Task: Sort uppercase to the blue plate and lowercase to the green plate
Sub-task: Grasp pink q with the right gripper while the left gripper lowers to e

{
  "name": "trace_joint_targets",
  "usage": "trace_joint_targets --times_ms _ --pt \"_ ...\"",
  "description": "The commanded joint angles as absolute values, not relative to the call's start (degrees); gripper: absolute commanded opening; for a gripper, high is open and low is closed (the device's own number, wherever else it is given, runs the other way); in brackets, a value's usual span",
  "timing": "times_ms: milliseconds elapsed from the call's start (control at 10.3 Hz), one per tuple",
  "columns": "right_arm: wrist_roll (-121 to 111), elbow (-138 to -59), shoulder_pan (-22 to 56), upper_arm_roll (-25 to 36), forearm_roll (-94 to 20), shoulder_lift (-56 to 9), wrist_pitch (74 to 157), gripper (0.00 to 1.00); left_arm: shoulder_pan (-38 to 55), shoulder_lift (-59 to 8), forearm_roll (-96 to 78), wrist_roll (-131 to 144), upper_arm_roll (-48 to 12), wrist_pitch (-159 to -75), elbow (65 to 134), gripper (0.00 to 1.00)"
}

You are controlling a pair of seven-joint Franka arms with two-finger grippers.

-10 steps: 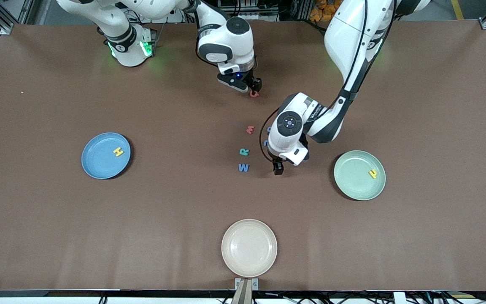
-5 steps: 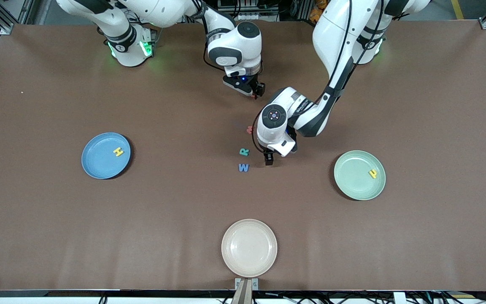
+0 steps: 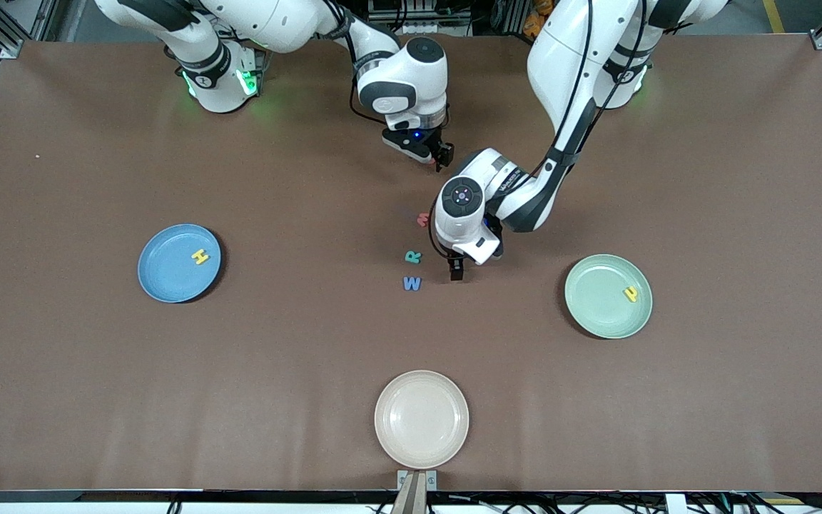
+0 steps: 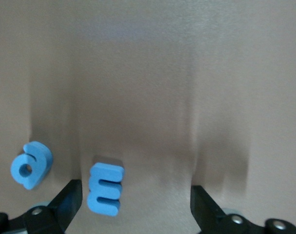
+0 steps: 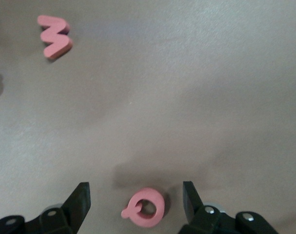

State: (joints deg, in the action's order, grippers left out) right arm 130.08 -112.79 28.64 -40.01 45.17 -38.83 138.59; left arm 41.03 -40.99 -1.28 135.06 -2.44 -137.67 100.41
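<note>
Meanwhile, the left gripper [image 4: 133,207] hung with jaws spread wide around the blue m [image 4: 105,189]. Likewise the right gripper [image 5: 135,204] stood parted over the red Q [image 5: 145,207], not touching it.

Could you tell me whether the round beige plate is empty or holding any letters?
Empty: the round beige plate shows only its bare surface, with no foam letters on it.

light: even, overhead | shadows: soft, short | glare: faint sheen | wrist views: streaky blur
</note>
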Motion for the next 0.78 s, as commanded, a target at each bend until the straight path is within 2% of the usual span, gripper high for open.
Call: trace_joint_targets --times_ms 0,681 --pt "132.2 -110.0 30.5 -39.7 46.8 -41.6 137.8 0.85 42.3 -39.4 -0.2 136.0 -2.0 -138.4 103.6 1.00" --pt "132.0 -109.3 31.4 -39.6 47.4 -43.9 138.4 0.74 41.8 -38.4 6.5 142.6 -1.7 -139.1 103.4 1.00"
